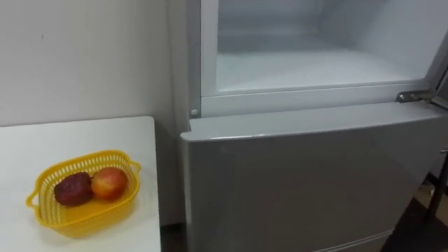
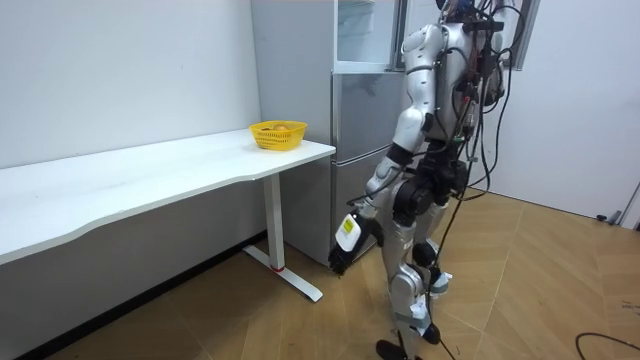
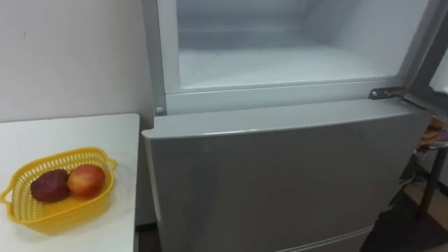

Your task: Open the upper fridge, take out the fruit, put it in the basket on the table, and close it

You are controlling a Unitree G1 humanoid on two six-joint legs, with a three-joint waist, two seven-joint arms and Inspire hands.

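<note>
The apple point(image 1: 109, 182) and a dark red fruit point(image 1: 73, 189) lie side by side, touching, in the yellow basket point(image 1: 89, 218). The basket sits on the table point(image 1: 70, 136), near the edge next to the fridge. The upper fridge point(image 1: 308, 70) is open and its shelf looks bare, so I think the fetching is done. What is left may be to shut the door. The left hand point(image 2: 342, 250) hangs low by the robot's leg, well apart from the basket. Its fingers are open, but I cannot tell how far.

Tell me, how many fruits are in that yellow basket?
2, both in the basket: a dark red fruit at left, a red-yellow fruit touching its right side. Any beneath would be hidden.
</note>
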